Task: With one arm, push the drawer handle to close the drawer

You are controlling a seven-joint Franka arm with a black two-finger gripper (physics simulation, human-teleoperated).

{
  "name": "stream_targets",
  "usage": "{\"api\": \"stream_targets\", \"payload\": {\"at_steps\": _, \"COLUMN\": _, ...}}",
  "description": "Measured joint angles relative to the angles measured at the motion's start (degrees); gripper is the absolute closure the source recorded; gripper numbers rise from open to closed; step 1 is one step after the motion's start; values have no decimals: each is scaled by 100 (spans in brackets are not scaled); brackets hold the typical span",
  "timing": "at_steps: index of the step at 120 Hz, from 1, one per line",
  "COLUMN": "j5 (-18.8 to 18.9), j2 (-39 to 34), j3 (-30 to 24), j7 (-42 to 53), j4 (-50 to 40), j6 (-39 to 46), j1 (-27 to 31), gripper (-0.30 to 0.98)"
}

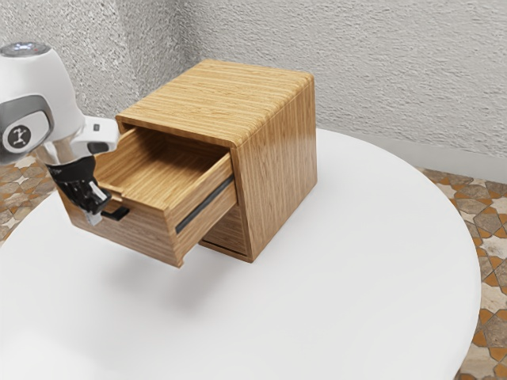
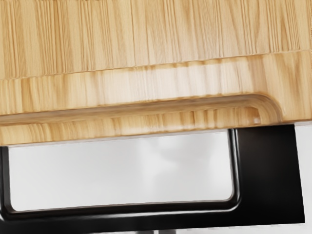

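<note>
Drawer (image 1: 131, 235) sticks out of wooden cabinet (image 1: 277, 162) on table (image 1: 356, 293). Probably light, rigid, smooth-sliding; push squarely on black handle (image 1: 118, 214), no grasp needed. Arm (image 1: 59, 87) reaches over the drawer front, tool (image 1: 93, 218) angled down beside handle, narrow, apparently empty.

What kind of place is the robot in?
Maybe a room in a house, a pretend one drawn by a computer. It has a rough pale wall, a patterned tile floor, and a round white table with a small wooden cabinet on it.
</note>
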Motion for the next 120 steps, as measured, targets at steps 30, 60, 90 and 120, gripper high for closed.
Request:
{"api": "stream_targets", "payload": {"at_steps": 30, "j5": -8, "j2": 331, "j3": -2, "j7": 37, "j4": 335, "j6": 136, "j1": -37, "gripper": 79}}
{"api": "stream_targets", "payload": {"at_steps": 60, "j5": -9, "j2": 766, "j3": -5, "j7": 66, "j4": 709, "j6": 181, "j1": -37, "gripper": 78}}
{"api": "stream_targets", "payload": {"at_steps": 90, "j5": -15, "j2": 1232, "j3": -8, "j7": 86, "j4": 1049, "j6": 196, "j1": -47, "gripper": 78}}
{"api": "stream_targets", "payload": {"at_steps": 120, "j5": -45, "j2": 1540, "j3": -5, "j7": 96, "j4": 1380, "j6": 204, "j1": -59, "gripper": 79}}
